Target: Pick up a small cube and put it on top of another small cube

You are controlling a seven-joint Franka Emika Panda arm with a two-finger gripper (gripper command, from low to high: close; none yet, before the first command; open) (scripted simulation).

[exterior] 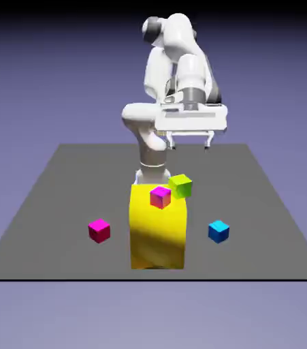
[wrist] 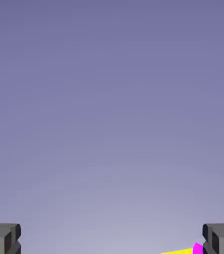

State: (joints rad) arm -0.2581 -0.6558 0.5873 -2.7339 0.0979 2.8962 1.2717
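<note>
Approach is the step we judge to be in hand: our end effector (exterior: 188,144) hangs high above the desk (exterior: 60,198), fingers spread wide and holding nothing, with mostly backdrop in the hand view. The small blue cube (exterior: 218,232) sits alone on the desk toward the exterior view's right, well apart from the tall yellow block (exterior: 157,238) that carries a magenta cube (exterior: 160,197). Next we would need to descend over the blue cube. We see no writing or labels.
</note>
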